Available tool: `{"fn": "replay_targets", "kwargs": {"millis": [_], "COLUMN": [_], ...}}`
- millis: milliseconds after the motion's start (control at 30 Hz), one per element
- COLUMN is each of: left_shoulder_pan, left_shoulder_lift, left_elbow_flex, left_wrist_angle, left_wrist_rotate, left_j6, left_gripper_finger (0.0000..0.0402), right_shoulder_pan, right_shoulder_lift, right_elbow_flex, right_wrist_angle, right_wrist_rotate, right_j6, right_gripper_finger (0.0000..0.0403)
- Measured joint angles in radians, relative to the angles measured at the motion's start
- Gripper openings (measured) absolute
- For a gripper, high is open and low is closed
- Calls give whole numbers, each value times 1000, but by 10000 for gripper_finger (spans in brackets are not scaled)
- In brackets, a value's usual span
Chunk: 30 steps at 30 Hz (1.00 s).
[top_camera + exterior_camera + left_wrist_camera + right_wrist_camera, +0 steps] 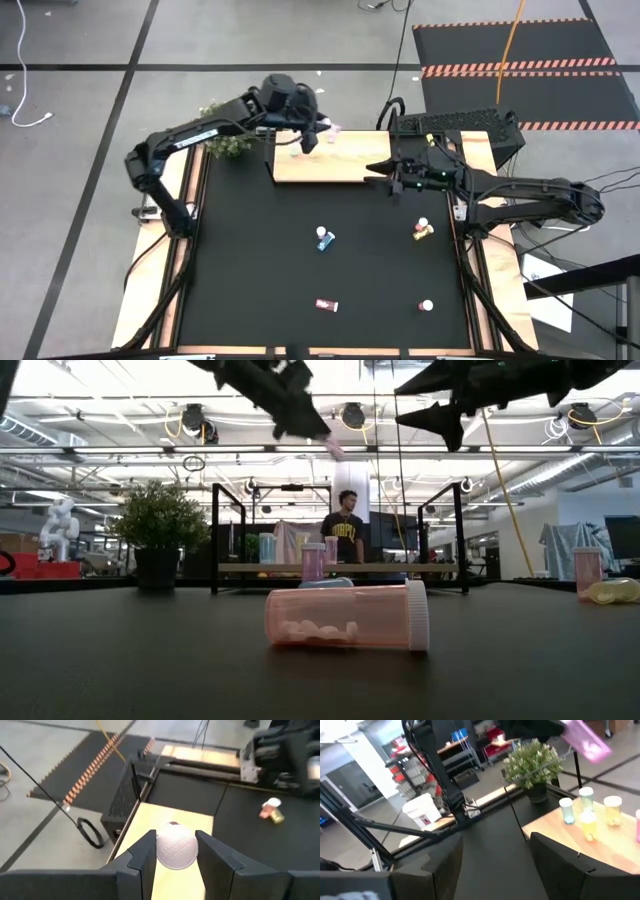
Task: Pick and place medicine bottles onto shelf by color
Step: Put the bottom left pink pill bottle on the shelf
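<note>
Pink bottle point(345, 617) lies nearest, low-view centre; six bottles left on table point(250, 270). Left claw point(175, 851) grips a white-capped bottle point(176, 851) over shelf point(330, 165); right claw point(372, 172) open, empty.

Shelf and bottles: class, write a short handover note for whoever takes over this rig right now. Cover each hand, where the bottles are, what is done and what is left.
Left hand: closed on a pink bottle, held above the shelf, not yet set down.
Right hand: open and empty, by the shelf's right end.
Done: a blue bottle and yellow ones stand on the shelf near the plant.
Left on the table: a blue and a pink bottle at the middle, a yellow and a pink one to the right, a pink one lying at the front, and one more at the front right, colour unclear.
</note>
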Motion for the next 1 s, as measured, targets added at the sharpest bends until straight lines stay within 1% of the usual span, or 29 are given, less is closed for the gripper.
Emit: {"fn": "replay_targets", "kwargs": {"millis": [133,200,333,433,600,767,867,1000], "left_shoulder_pan": [-7,-9,-9,-8,-9,-9,-10,-11], "left_shoulder_lift": [90,142,259,337,416,438,450,466], "left_elbow_flex": [93,153,254,304,321,322,321,320], "left_wrist_angle": [-81,-154,-266,-311,-368,-391,-383,-367], "left_wrist_rotate": [5,0,-29,-44,-131,-154,-159,-160], "left_j6": [55,89,145,169,216,259,299,311], "left_gripper_finger": [127,127,127,127,127,127,127,127], "right_shoulder_pan": [-5,-7,-16,-28,-38,-38,-38,-37], "right_shoulder_lift": [2,-3,-3,-2,-2,0,0,0], "right_elbow_flex": [62,95,164,183,183,183,183,183], "right_wrist_angle": [-51,-60,-162,-217,-268,-323,-321,-317], "right_wrist_rotate": [0,2,64,104,106,111,124,125], "right_j6": [37,34,-32,-56,-37,-26,-26,-28], "right_gripper_finger": [224,224,224,224,224,224,224,224]}}
